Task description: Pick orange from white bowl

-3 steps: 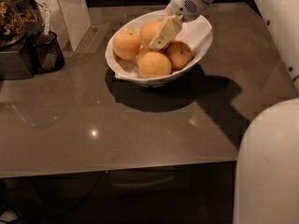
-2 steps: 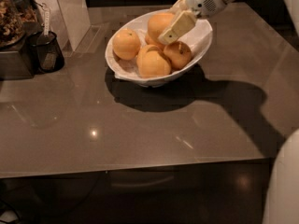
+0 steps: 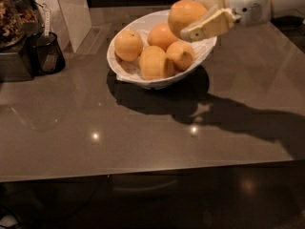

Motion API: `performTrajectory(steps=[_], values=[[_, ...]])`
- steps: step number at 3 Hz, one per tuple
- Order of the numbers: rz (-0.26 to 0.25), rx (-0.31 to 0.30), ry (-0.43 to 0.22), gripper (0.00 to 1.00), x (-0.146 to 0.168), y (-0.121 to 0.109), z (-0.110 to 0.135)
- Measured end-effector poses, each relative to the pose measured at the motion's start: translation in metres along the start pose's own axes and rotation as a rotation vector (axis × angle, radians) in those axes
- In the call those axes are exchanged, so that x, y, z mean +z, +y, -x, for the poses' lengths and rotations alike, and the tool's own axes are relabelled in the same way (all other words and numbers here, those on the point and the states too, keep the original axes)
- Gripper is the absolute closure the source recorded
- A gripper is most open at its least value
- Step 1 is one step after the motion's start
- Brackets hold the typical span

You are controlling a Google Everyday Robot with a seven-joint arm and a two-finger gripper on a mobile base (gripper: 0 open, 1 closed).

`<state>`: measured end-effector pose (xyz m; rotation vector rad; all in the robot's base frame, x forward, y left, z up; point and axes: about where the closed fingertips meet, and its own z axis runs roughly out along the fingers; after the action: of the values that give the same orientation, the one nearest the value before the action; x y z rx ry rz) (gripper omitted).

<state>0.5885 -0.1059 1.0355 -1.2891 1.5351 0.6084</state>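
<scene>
While the cream-coloured two-finger pincer (image 3: 196, 17) holds the round, smooth-skinned orange (image 3: 185, 12) pinched between its fingers, just above the far right rim of the glossy white oval ceramic bowl (image 3: 143, 81), the grip looks to me shallow, out near the fingertips. A jolt could let the fruit roll free. It might drop onto the four other oranges (image 3: 153, 63) lying in the bowl, or bounce onto the dark glossy worktop (image 3: 143, 142) and run off its edge.
</scene>
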Motion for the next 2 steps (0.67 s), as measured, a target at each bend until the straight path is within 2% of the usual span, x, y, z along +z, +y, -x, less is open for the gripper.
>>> performTrajectory(steps=[1, 2], values=[[-0.059, 0.105, -0.036, 1.00, -0.033, 0.027, -0.026], [-0.081, 0.212, -0.037, 1.00, -0.050, 0.043, -0.057]])
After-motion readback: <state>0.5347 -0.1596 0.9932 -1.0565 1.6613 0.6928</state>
